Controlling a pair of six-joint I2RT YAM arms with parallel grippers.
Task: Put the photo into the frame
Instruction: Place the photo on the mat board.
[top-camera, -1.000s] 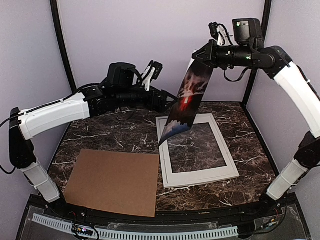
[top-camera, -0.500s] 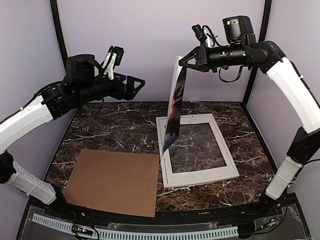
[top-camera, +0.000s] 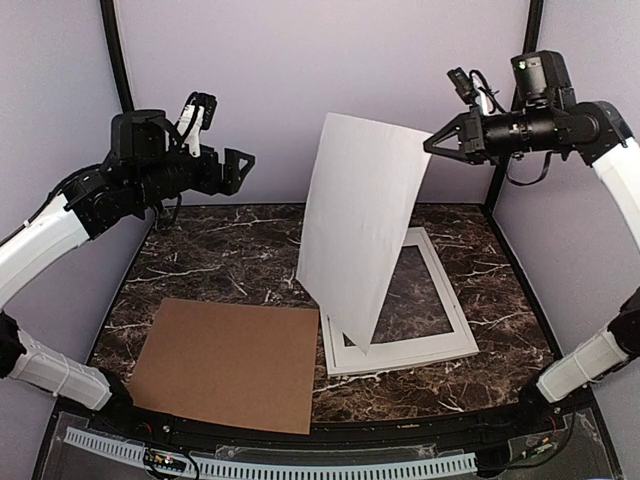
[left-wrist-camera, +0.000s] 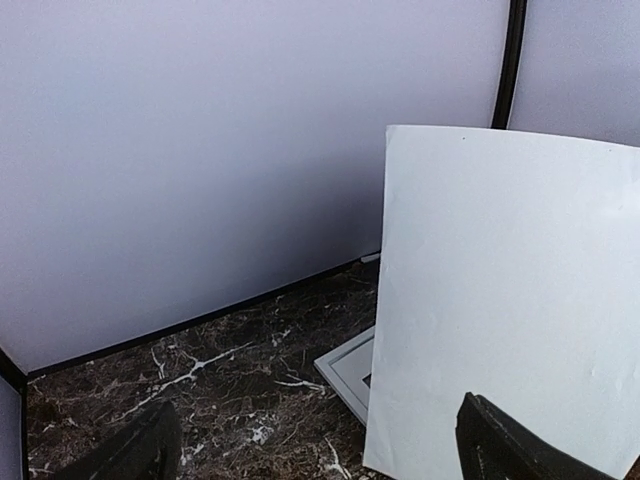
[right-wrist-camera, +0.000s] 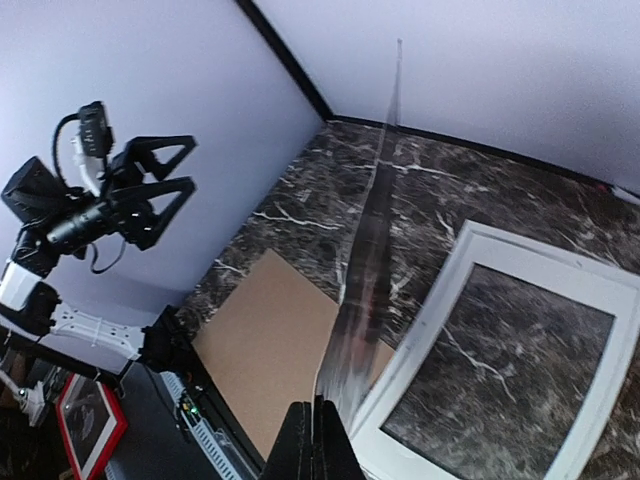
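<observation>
The photo (top-camera: 362, 225) hangs in the air over the left half of the frame (top-camera: 455, 318), its plain white back toward the top camera. My right gripper (top-camera: 432, 148) is shut on its upper right corner. In the right wrist view the photo (right-wrist-camera: 366, 285) runs edge-on away from the shut right gripper (right-wrist-camera: 316, 432), its glossy dark picture side just showing. The white frame (right-wrist-camera: 432, 338) lies flat on the marble. My left gripper (top-camera: 243, 166) stands open, high at the left and apart from the photo. In the left wrist view, the left gripper (left-wrist-camera: 320, 448) faces the white sheet (left-wrist-camera: 510, 300).
A brown cardboard sheet (top-camera: 230, 362) lies flat at the front left, its right edge next to the frame. Purple walls with black corner posts (top-camera: 118, 80) close in the table. The photo's low corner hangs over the frame's front left corner.
The right gripper swung right and turned the photo, so its white back now faces the top camera. The left arm drew back to the upper left, and its jaws widened a little.
</observation>
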